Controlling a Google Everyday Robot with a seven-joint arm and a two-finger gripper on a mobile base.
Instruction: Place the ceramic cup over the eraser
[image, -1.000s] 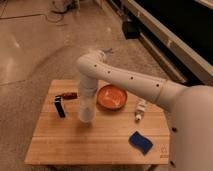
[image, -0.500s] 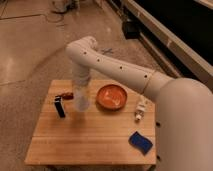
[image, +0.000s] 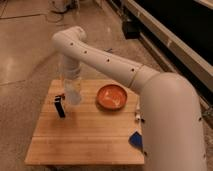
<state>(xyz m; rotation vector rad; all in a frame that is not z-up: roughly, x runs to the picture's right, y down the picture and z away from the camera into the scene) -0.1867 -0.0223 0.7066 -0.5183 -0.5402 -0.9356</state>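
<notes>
Ceramic cup (image: 73, 94) left of centre, beside eraser (image: 60, 106); gripper (image: 71, 87) at cup. Orange bowl (image: 112, 96) centre, wooden table (image: 85, 137).

black eraser (image: 60, 106), orange bowl (image: 112, 96)

A: gripper (image: 71, 95) sits high over the counter's (image: 85, 135) left side, just right of the eraser (image: 60, 106). It blurs into the ceramic cup (image: 73, 93); can't separate the 2.
B: Blue block (image: 135, 138)?
A: Half hidden behind the arm (image: 165, 110). The small white thing (image: 137, 111) by the arm is too small to identify.
</notes>
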